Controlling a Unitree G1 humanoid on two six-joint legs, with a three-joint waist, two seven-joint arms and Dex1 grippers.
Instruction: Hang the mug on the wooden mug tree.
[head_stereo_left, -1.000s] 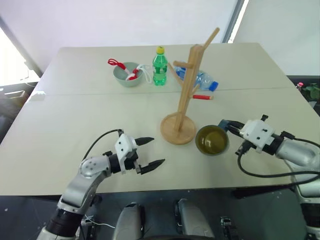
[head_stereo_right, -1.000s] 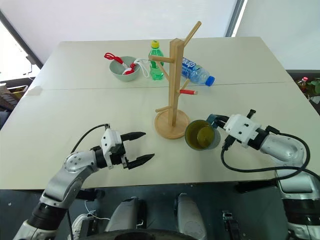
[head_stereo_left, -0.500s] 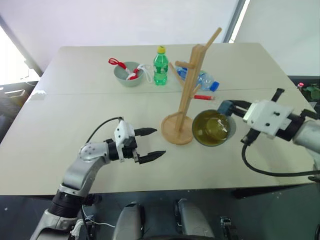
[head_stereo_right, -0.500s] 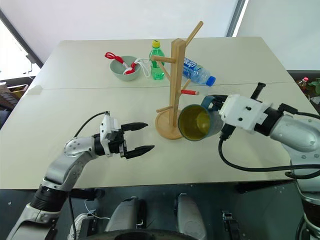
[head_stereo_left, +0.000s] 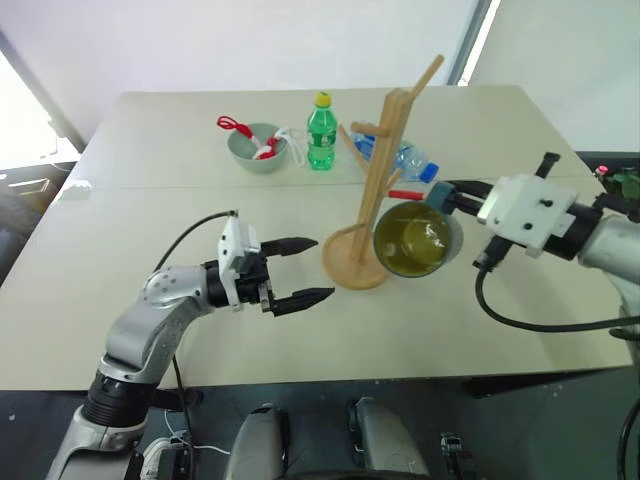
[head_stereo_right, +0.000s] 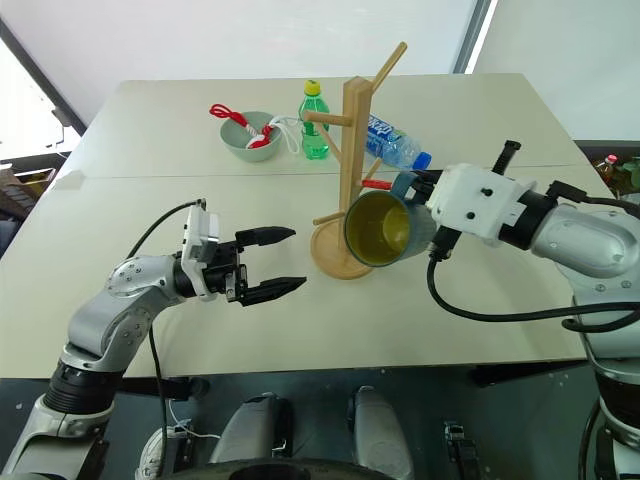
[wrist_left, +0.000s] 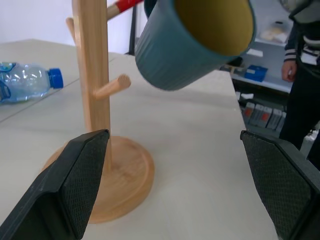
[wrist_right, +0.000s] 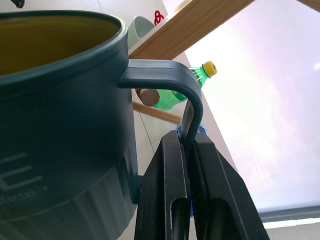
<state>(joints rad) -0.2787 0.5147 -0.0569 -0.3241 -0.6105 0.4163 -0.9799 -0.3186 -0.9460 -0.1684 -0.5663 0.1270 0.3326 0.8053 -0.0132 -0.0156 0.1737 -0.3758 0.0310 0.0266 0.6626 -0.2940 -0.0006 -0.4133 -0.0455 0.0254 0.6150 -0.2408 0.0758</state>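
The dark teal mug (head_stereo_left: 415, 240) with its yellow-green inside hangs in the air, tilted, mouth turned toward me. My right gripper (head_stereo_left: 443, 194) is shut on its loop handle (wrist_right: 172, 80); the fingers (wrist_right: 170, 190) pinch the handle's lower part. The mug is just right of the wooden mug tree (head_stereo_left: 380, 165), close to the post and above a short low peg (wrist_left: 112, 86). The tree's round base (head_stereo_left: 352, 262) rests on the table. My left gripper (head_stereo_left: 315, 268) is open and empty, held level left of the base, pointing at it.
At the back of the table stand a green bottle (head_stereo_left: 319, 132) and a grey-green bowl (head_stereo_left: 254, 149) with a red item. A clear water bottle (head_stereo_left: 408, 160) lies behind the tree, and one of the tree's pegs has a red end. A person (wrist_left: 300, 75) stands beyond the table.
My right gripper has lifted the mug off the table and carried it left, up against the tree, tipping its mouth toward me. The left gripper has risen a little, still open.
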